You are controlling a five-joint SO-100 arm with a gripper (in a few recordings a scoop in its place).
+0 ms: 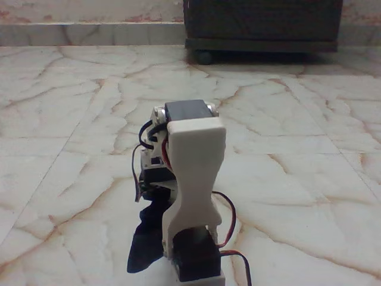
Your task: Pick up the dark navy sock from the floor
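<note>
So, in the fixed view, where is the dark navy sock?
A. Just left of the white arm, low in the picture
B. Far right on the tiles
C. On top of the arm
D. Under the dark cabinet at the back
A: the sock shows as dark fabric by the lower left side of the arm, over the floor.

I can read no text, label, brand, number or sign anywhere here. The white plastic link of my arm is blank on the face it shows, and the black servo block at its top carries no lettering I can make out. The dark cabinet on wheels at the back shows a plain front, and the glossy cream marble floor bears only brownish veins and grout lines.
</note>
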